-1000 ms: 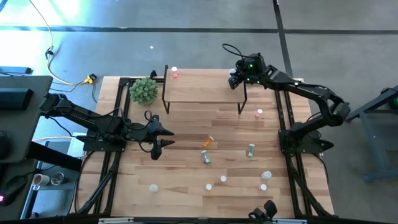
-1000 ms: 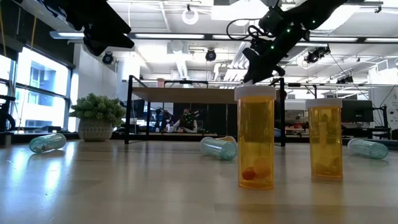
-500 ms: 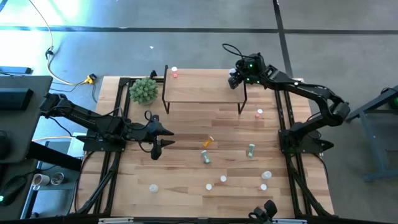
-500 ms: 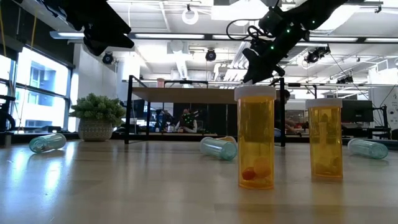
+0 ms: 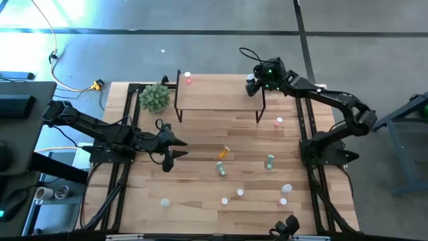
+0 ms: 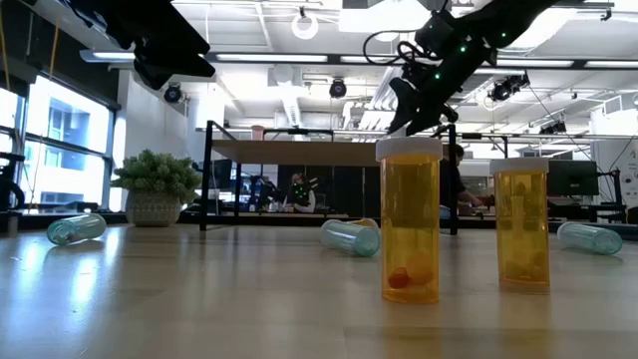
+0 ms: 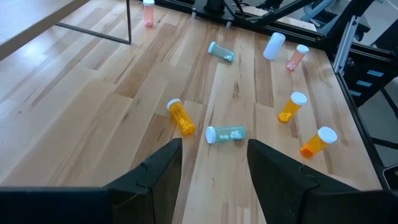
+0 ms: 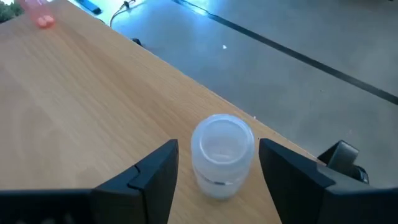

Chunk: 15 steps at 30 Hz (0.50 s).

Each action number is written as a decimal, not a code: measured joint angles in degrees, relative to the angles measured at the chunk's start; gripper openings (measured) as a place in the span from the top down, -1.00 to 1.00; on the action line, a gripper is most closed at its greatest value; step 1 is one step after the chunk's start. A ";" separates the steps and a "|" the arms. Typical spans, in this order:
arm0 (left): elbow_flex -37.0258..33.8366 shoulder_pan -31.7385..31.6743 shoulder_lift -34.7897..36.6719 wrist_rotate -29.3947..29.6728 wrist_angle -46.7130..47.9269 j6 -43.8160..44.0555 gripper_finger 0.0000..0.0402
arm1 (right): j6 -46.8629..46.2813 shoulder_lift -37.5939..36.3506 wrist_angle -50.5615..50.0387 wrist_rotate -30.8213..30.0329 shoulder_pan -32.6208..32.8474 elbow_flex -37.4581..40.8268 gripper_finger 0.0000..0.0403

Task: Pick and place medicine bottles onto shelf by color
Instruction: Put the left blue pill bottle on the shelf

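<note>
The shelf (image 5: 217,94) stands at the table's far side. A pink bottle (image 5: 188,78) stands at its far left corner. A clear white-capped bottle (image 8: 222,155) stands upright on the shelf top near its far right corner. My right gripper (image 8: 217,171) is open, with one finger on either side of this bottle and a narrow gap at each. My left gripper (image 5: 175,146) hovers open over the table's left middle with nothing between its fingers (image 7: 214,168). Orange (image 7: 181,117), greenish (image 7: 226,134) and pink (image 7: 296,56) bottles lie or stand scattered on the table.
A green spiky plant (image 5: 154,97) sits left of the shelf. Two orange bottles (image 6: 410,221) (image 6: 522,224) stand near the table's front edge. More bottles (image 5: 269,161) (image 5: 279,122) (image 5: 164,201) are spread over the table's near and right parts. The shelf top's middle is bare.
My right gripper has opened at the shelf's far right corner and let go of the clear bottle, which stays upright on the shelf top. The gripper has kept its place.
</note>
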<state>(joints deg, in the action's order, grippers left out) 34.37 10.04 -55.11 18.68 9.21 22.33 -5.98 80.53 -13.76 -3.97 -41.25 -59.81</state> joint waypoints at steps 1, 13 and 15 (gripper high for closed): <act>0.00 0.00 0.00 0.00 0.00 0.00 0.14 | 0.00 -0.41 0.22 0.02 0.00 0.00 -0.07; 0.00 0.21 0.00 -1.58 1.24 0.20 0.14 | 0.00 -5.90 -0.59 0.52 0.44 -0.04 -0.07; 0.00 0.26 0.00 -3.06 1.91 0.20 0.14 | 0.00 -6.96 -1.30 0.53 0.83 -0.04 -0.07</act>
<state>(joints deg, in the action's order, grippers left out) 34.37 10.31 -55.11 15.62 11.13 22.52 -5.98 73.57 -15.06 -3.43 -40.42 -59.86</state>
